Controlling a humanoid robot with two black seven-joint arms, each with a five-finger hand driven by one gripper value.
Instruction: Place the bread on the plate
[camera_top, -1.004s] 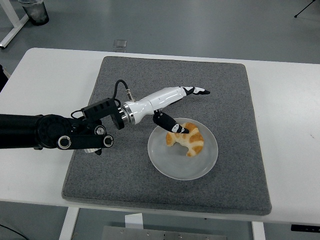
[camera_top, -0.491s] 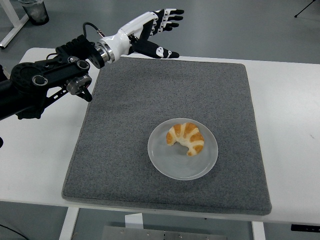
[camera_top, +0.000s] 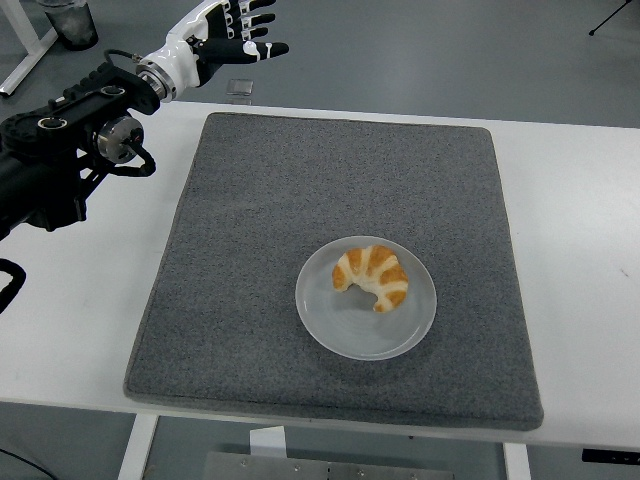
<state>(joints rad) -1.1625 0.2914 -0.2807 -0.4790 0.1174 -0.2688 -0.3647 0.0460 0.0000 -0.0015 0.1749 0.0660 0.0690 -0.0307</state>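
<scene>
While the bread (camera_top: 372, 277) lies on the plate (camera_top: 345, 335) at centre, the left hand (camera_top: 228, 25), upper left, seems spread, holding nothing.

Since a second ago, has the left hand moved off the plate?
Yes. The left hand was at the plate beside the croissant; it has swung up and left, past the grey mat's far-left corner, fingers spread, empty.
</scene>
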